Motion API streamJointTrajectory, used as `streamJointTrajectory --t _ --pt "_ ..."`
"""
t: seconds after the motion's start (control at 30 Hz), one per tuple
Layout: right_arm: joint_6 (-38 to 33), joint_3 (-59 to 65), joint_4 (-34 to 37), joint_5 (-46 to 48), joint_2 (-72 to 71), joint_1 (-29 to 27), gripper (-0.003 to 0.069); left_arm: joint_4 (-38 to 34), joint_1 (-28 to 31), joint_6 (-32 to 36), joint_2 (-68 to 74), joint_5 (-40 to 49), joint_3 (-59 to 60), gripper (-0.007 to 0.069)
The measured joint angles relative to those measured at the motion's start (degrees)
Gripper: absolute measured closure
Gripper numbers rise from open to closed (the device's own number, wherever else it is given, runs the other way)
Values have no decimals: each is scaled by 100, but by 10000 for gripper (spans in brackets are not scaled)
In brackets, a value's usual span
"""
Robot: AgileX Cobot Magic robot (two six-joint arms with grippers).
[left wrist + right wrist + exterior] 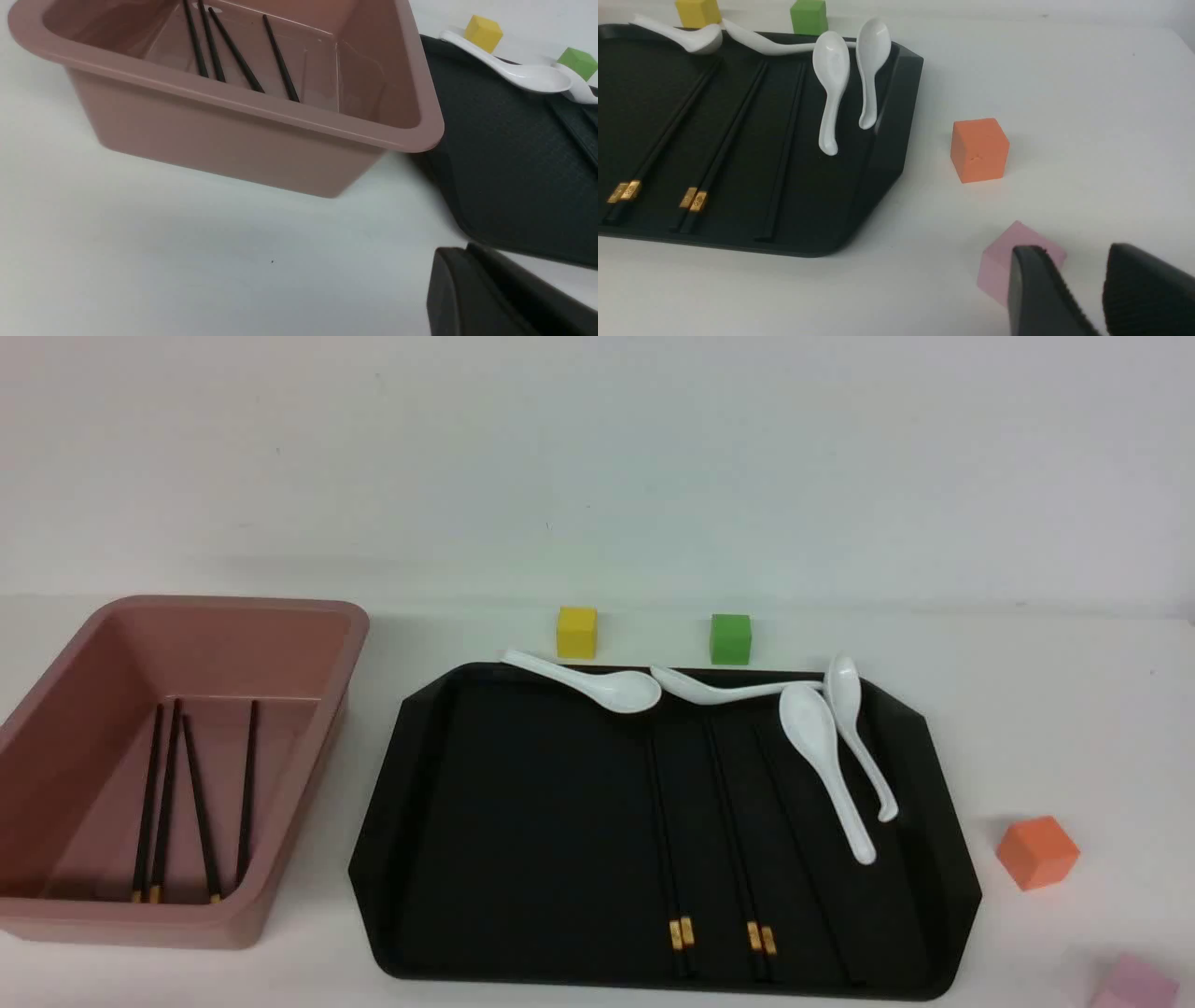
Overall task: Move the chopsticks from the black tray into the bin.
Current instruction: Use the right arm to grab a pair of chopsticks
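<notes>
My left gripper: fingertips closed together, nothing seen between them.
My right gripper: fingers parted, grasping nothing; the pink block lies just beyond.
Clock face: centred on the black tray, twelve pointing away from me.
Bin: nine o'clock, beside the tray; four chopsticks inside.
Banded sticks: two close pairs in the tray, gold ends towards six.
Unbanded stick: towards four o'clock, no gold visible; probably also to be moved.
White spoons: twelve to three o'clock; not for transfer.
Risk, pinching: black on black hides the edges; a misjudged closing could take one of a pair, or scrape the tray.
Risk, lifting: far tips near the spoons could catch and drag them.
Risk, release: a stick held askew could bridge the bin's rim.
</notes>
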Motion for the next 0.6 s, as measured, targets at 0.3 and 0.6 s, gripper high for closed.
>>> streamJointTrajectory --t 0.3,0.6 --pt "0 0 0 0 0 0 419 0 0 0 0 0 0 589" --pt "0 0 0 0 0 0 419 0 0 0 0 0 0 584"
